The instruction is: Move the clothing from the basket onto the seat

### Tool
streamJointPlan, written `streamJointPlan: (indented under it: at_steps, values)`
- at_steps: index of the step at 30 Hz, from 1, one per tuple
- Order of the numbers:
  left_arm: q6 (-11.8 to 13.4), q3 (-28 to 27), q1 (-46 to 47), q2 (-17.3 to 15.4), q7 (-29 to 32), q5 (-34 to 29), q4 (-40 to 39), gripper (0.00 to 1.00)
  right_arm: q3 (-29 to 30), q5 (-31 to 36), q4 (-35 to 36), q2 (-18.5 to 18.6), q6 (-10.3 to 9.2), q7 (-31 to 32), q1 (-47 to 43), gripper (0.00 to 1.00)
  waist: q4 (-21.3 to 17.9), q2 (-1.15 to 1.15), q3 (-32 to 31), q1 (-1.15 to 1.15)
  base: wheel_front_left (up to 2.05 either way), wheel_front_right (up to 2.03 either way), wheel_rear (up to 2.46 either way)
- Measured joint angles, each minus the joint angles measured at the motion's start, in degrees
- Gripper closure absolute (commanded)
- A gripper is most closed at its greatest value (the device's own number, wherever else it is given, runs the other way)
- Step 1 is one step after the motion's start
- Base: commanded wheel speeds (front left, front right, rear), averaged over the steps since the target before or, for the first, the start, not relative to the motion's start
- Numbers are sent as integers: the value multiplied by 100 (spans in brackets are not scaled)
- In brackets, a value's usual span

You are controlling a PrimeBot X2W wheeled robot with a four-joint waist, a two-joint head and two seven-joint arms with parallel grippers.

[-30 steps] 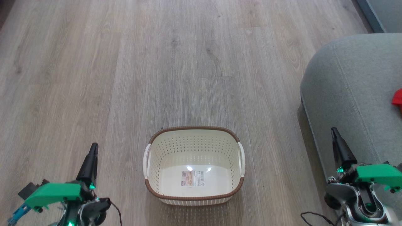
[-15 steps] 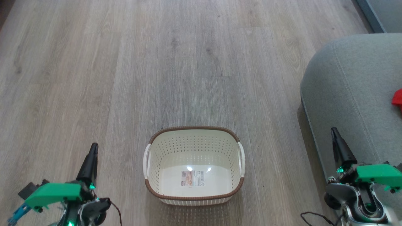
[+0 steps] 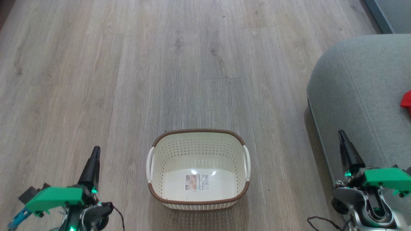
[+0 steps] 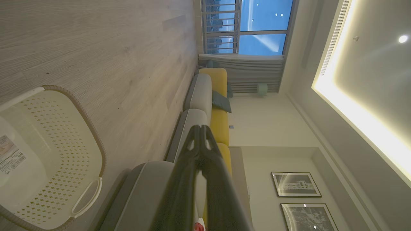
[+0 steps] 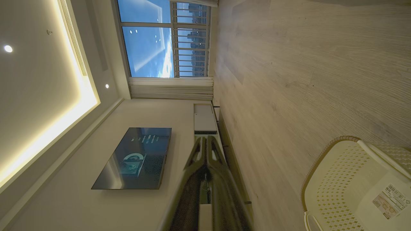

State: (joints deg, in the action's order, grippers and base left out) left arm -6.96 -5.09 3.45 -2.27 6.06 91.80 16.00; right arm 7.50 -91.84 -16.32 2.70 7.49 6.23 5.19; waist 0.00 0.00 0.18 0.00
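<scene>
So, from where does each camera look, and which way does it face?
Head view: on the head, facing forward and down at the basket and seat; left gripper and right gripper at the bottom corners.
Left wrist view: on the left wrist, facing along its gripper toward the seat and a window.
Right wrist view: on the right wrist, facing along its gripper toward a television.
Shared: all three show the basket.

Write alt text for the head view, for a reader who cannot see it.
An empty cream basket with a brown rim sits on a wood floor, low and central. At the right is a grey-green seat, with a bit of red clothing on it at the picture's edge. The left tool and right tool rest in the lower corners.
</scene>
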Motion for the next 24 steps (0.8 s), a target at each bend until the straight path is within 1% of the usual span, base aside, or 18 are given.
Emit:
streamJointPlan:
  at_steps: [24]
  values:
    - [0, 0, 0, 0, 0, 0, 0, 100, 0, 0, 0, 0, 0, 0, -1, 100, 0, 0, 0, 0, 0, 0, 0]
